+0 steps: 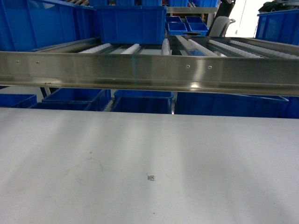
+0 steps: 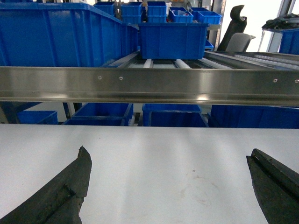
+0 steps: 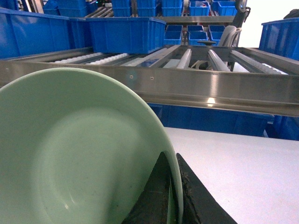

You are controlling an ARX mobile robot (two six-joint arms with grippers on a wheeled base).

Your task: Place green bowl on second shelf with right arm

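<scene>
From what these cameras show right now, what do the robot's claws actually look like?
Only the fingertips show. The left gripper has two dark, nearly black fingers with a rough, matte, rubbery-looking surface, tapering to blunt points; one shows a seam or groove along it. The right gripper has the same dark, coarse-textured fingers. No cables, markings or arm links are visible, and the head view shows neither arm.
</scene>
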